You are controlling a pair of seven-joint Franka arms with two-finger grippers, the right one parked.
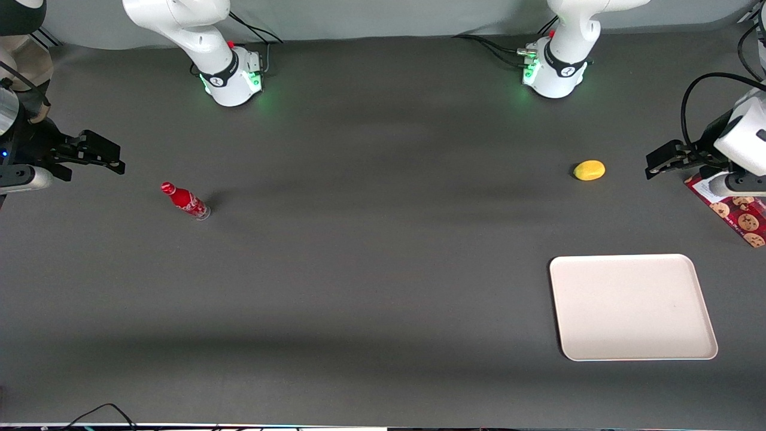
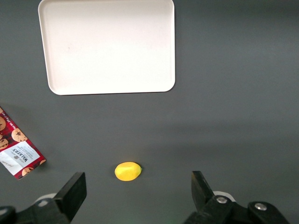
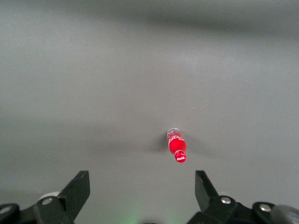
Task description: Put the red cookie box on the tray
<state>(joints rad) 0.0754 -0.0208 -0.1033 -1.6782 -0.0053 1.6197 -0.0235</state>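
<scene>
The red cookie box [image 1: 735, 212] lies flat at the working arm's end of the table, partly hidden under my arm's wrist; the wrist view shows its white-label end [image 2: 17, 149]. The cream-white tray [image 1: 632, 306] sits nearer the front camera than the box and holds nothing; its rim shows in the wrist view [image 2: 110, 88]. My left gripper [image 1: 657, 163] hangs above the table beside the box, between it and a yellow lemon. Its fingers [image 2: 74, 191] stand wide open with nothing between them.
A yellow lemon [image 1: 589, 170] lies on the dark table beside the gripper, farther from the front camera than the tray, seen also from the wrist [image 2: 127, 171]. A small red bottle [image 1: 185, 201] lies toward the parked arm's end.
</scene>
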